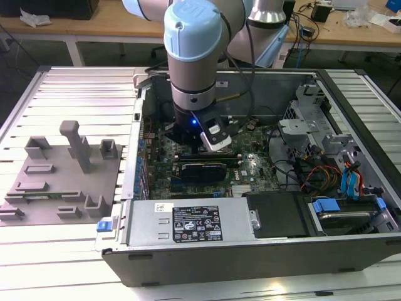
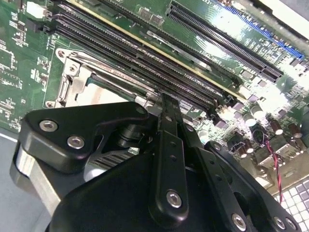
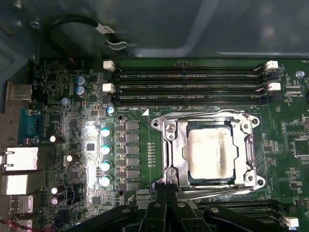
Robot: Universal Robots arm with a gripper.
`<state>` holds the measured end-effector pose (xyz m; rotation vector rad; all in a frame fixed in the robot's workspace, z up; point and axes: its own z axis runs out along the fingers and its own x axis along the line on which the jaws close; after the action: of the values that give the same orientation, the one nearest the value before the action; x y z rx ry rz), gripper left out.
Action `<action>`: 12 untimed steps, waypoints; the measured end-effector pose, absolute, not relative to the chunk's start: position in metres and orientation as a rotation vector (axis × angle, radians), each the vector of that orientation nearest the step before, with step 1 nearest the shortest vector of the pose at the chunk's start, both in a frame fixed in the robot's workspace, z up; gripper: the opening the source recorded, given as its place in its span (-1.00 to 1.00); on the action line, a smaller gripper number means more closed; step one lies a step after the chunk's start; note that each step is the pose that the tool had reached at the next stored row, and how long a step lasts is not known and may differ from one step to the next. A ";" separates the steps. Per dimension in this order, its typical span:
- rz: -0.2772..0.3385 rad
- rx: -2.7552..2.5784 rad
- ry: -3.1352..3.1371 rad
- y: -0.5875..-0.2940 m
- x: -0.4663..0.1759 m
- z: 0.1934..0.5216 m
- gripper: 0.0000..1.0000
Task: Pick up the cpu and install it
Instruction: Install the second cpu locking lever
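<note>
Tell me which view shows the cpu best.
The first wrist view: the cpu lies fully visible, seated in the socket. In the second wrist view the end effector hides most of it. In the exterior view the arm blocks it.

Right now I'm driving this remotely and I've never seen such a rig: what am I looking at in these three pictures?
The exterior view shows one robot arm reaching down into an open computer case on a slatted table. A grey fixture tray lies at that view's left. The other two pictures come from cameras on the arm's wrist. The first wrist view looks down on the green motherboard: the cpu, pale and silvery, sits inside the metal-framed socket. The pincer's black linkage hangs just above the board.
</note>
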<state>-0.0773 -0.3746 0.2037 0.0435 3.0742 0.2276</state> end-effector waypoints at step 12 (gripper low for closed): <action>0.269 0.045 3.071 -0.376 -0.080 0.213 -0.79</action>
<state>-0.0797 -0.3760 0.2125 0.0447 3.0709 0.2687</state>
